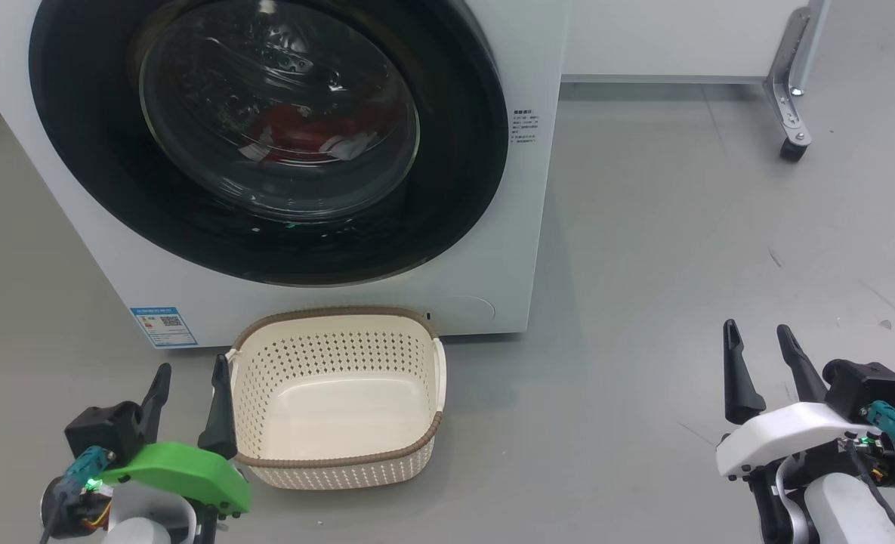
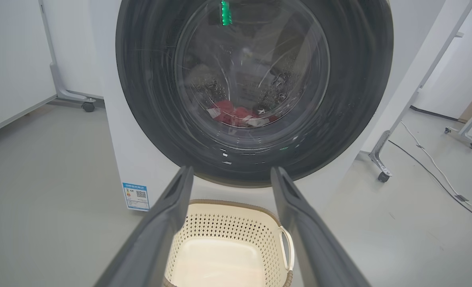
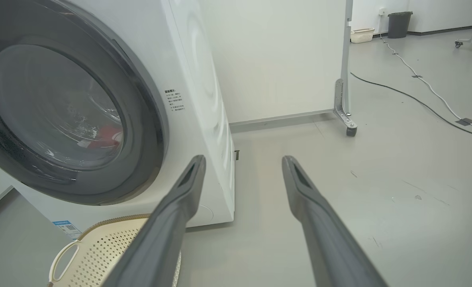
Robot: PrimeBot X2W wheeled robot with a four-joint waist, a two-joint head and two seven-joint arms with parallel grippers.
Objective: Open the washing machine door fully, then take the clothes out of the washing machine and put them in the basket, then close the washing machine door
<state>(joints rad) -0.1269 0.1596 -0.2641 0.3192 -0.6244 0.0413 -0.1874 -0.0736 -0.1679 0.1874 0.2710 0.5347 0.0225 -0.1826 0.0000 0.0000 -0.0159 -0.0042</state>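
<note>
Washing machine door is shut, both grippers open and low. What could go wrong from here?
1. The open left gripper sits close beside the cream perforated plastic basket; lifting off could nudge it out of place.
2. The round glossy black-ringed glass door shows no obvious handle, so a gripper may slip off it.
3. The red and white clothes lie low behind the glass; a partial grab could drop fabric beside the basket.

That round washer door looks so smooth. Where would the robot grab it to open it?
Probably the washing machine door by its black ring's right edge, coming from the right with the open right pincer. The bulging glass centre is smooth and gives no hold; a faint seam at the ring's upper right hints at a pull spot.
</note>
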